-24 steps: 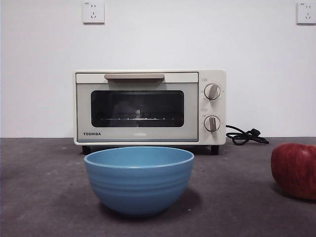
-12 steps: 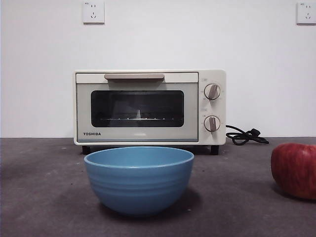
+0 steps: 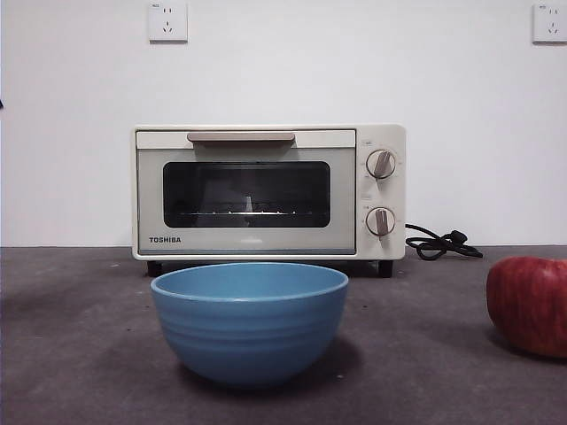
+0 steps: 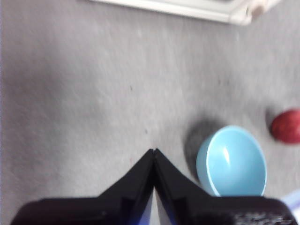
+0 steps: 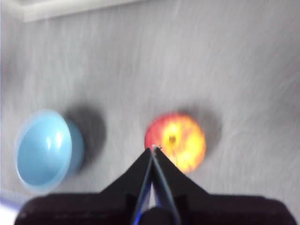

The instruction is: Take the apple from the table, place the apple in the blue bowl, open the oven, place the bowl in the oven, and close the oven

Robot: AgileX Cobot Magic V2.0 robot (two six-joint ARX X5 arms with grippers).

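The right claw (image 5: pixel 153 149) hangs above the desk with its two black jaws pressed together and empty, its tips pointing at the round red apple with yellow-orange patches (image 5: pixel 176 142), which rests on the flat dark grey desk (image 3: pixel 80 354) at the right, well apart from the empty deep light-blue ridged bowl (image 3: pixel 250 320) standing near and centre. The left claw (image 4: pixel 153 151) waits, also pressed together, over bare desk left of the bowl, and the cream-white boxy toaster oven (image 3: pixel 268 191) sits far behind with its dark glass door closed. The step in hand appears to be the first, taking the apple; the next move likely calls for the right claw to spread wider than the apple, descend around it and pinch it.
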